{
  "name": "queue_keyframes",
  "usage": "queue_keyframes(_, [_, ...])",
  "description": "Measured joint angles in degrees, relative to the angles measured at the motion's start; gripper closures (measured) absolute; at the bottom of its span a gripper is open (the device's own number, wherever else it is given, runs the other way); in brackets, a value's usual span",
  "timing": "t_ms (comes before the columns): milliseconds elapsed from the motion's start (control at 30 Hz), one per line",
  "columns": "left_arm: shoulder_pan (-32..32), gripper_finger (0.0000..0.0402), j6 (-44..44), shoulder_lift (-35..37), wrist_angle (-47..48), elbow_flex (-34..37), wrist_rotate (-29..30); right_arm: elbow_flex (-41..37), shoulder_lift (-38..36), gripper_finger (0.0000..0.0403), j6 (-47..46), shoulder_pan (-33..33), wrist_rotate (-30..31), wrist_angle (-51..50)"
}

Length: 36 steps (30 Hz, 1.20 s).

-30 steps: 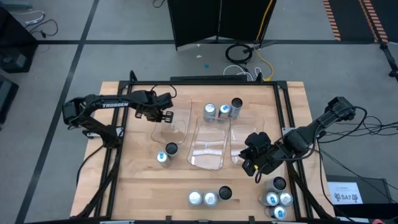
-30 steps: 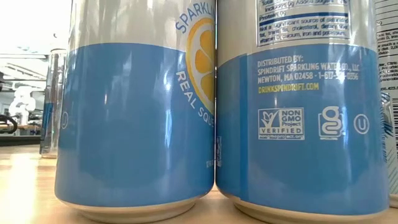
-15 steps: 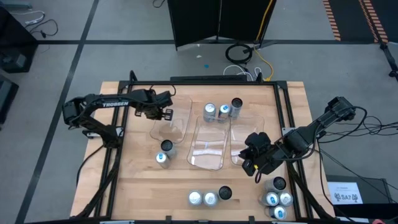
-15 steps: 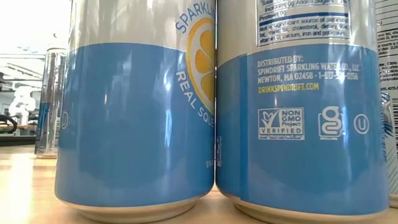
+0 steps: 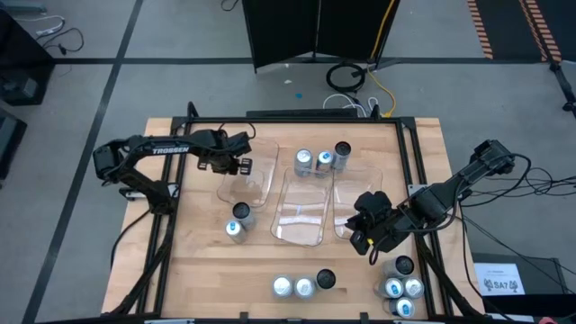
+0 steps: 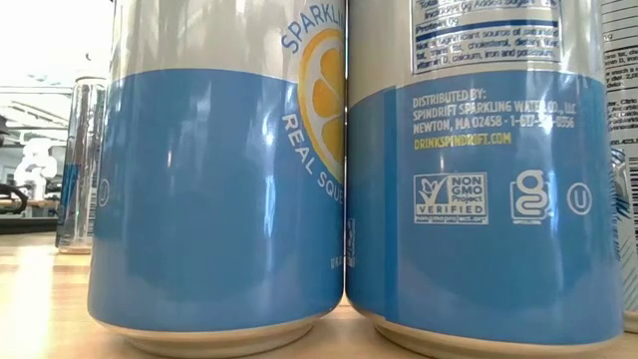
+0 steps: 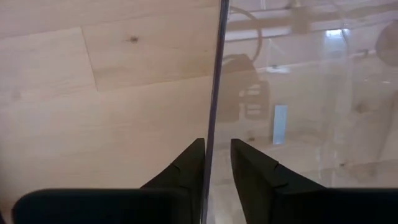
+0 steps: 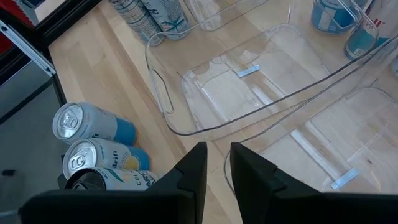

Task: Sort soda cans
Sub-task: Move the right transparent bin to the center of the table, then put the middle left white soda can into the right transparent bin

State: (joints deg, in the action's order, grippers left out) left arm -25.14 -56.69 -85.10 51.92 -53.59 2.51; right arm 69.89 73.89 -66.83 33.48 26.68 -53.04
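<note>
Three clear trays lie side by side: left, middle, right. Soda cans stand in groups: three at the trays' far ends, two by the left tray's near end, three at the near edge and several at the near right. Two of them fill the low view. My left gripper points down, narrowly open, one finger on each side of the left tray's upright wall. My right gripper hangs over the right tray's near end, narrowly open and holding nothing. My left gripper straddles the left tray's far-left wall from above, fingers pointing down. A gap shows between the wall and one finger. The other finger stands right against the wall, and I cannot tell whether it touches. The tray rests on the table.
Black frame rails run along the table's left, right and far sides. Bare wood lies between the trays and the near cans. The floor behind holds a dark panel and coiled cables.
The dark-topped can by the left tray's near end has shifted slightly toward the far left. Both arms have stayed in place.
</note>
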Motion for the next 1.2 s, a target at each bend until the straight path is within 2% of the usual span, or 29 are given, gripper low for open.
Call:
queue_keyframes(233, [-0.8, 0.0295, 0.5, 1.5, 0.0, -0.1, 0.5, 0.0, 0.0, 0.0342, -0.1, 0.0, -0.4, 0.1])
queue_keyframes(433, [-1.5, 0.0295, 3.2, 6.6, 1.7, -1.4, 0.7, 0.0, 0.0, 0.0342, -1.7, 0.0, -1.1, 0.2])
queue_keyframes(533, [-2.0, 0.0295, 5.9, 9.8, 3.3, -3.6, 0.8, 0.0, 0.0, 0.0342, -2.8, 0.0, 1.2, 0.2])
queue_keyframes(733, [-1.1, 0.0294, 10.8, 17.1, 7.4, -9.9, 0.8, 0.0, 0.0, 0.0342, -3.2, 0.0, 9.5, 2.2])
queue_keyframes(933, [3.3, 0.0294, 15.7, 26.9, 7.3, -12.9, 0.9, 0.0, 0.1, 0.0342, -3.0, -1.4, 19.6, 9.1])
queue_keyframes(1033, [7.2, 0.0294, 18.3, 31.9, 7.5, -12.8, 2.2, 0.0, 1.2, 0.0342, -2.1, -3.1, 21.8, 15.3])
queue_keyframes(1200, [15.8, 0.0294, 16.8, 38.7, 7.4, -10.9, 11.1, 0.0, 5.2, 0.0339, 6.0, -7.1, 21.2, 26.6])
